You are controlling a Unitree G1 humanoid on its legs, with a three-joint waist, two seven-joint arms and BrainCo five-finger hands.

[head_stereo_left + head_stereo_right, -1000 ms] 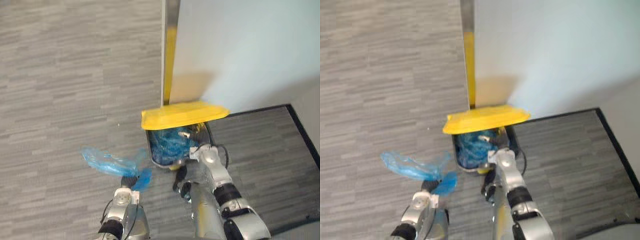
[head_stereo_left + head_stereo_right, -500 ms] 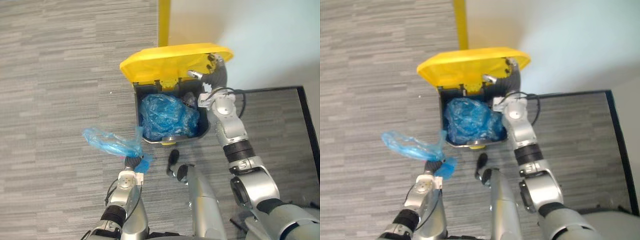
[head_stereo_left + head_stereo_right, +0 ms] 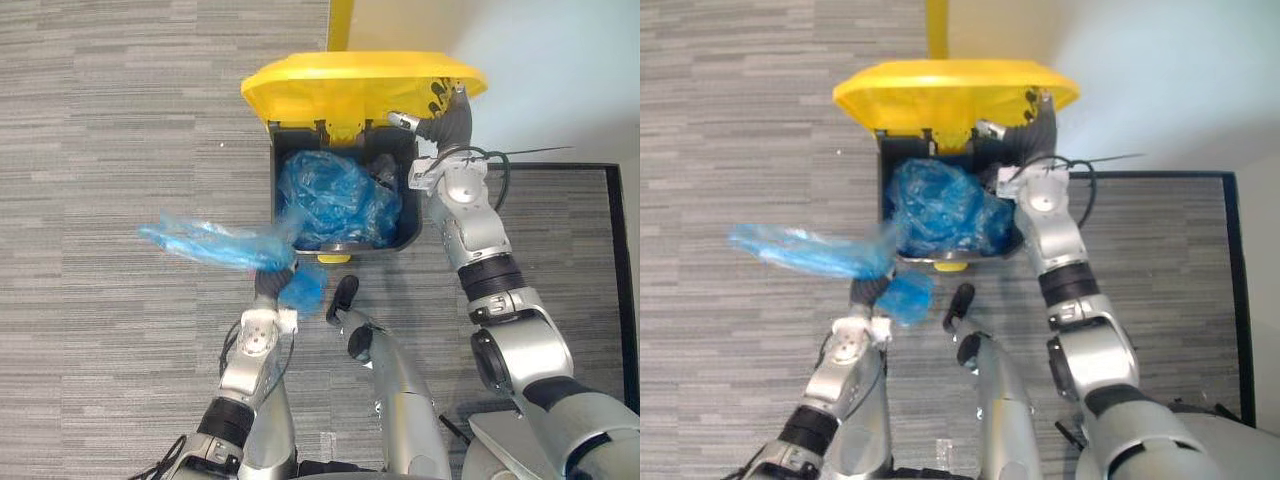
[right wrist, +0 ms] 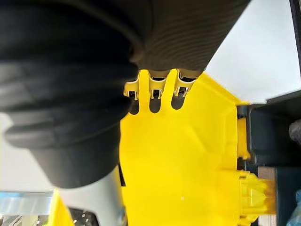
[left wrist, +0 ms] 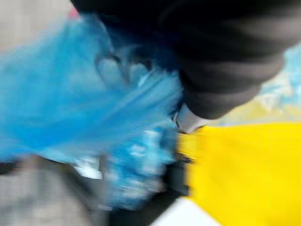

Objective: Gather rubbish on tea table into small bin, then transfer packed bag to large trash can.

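Carpet (image 3: 120, 120) (grey, striped) meets white wall (image 3: 560, 70); left robot hand (image 3: 268, 292) clutches blue bag (image 3: 215, 243), right robot hand (image 3: 447, 118) flat against yellow lid (image 3: 350, 85).

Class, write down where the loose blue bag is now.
In the left eye view, the blue bag hangs from the left hand on the robot's left, beside the near corner of the bin.

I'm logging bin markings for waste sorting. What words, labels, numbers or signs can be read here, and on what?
None can be read. The yellow lid, the dark bin, the blue bag inside it and the loose blue bag left of it show no legible print.
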